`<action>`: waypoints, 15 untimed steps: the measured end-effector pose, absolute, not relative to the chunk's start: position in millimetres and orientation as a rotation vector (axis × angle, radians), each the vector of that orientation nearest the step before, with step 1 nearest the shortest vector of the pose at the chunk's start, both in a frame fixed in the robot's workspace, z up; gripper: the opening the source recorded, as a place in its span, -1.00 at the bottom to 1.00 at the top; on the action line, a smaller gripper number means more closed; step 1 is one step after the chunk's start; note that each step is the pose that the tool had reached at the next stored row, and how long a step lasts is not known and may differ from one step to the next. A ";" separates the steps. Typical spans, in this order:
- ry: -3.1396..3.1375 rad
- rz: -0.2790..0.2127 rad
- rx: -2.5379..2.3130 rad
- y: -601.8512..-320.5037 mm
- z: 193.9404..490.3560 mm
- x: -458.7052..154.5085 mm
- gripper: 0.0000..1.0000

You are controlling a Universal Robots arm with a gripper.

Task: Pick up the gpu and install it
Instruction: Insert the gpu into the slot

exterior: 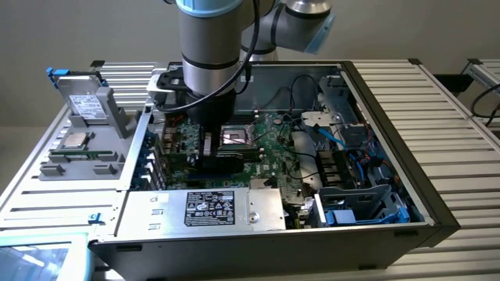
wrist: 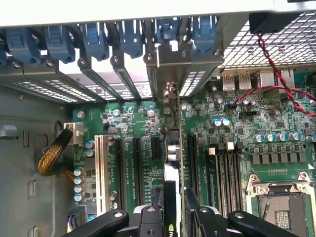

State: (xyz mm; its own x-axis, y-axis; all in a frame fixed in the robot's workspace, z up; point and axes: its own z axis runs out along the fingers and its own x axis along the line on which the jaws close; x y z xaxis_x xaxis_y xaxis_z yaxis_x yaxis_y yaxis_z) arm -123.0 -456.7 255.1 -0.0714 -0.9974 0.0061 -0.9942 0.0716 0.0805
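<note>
The gripper (wrist: 174, 217) pinches the gpu (wrist: 173, 148) upright, edge-on above the motherboard's (wrist: 247, 128) expansion slots (wrist: 134, 168) near the case's (wrist: 276, 44) rear wall; seating well likely demands its edge parallel to one slot; pressure straight down.

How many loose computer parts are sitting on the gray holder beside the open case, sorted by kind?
Hard drive with white label: 1
Silver processor chip: 1
Memory stick: 1
Total on the gray holder: 3
</note>
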 end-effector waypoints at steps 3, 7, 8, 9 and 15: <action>-2.255 -0.086 2.101 -456.4 255.1 -123.3 -0.44; -2.255 -0.086 2.101 -456.4 255.1 -124.4 -0.44; -2.255 -0.086 2.101 -456.5 255.0 -124.4 -0.44; -2.254 -0.087 2.101 -457.0 255.0 -124.6 -0.44; -2.247 -0.091 2.106 -458.9 254.5 -124.6 -0.44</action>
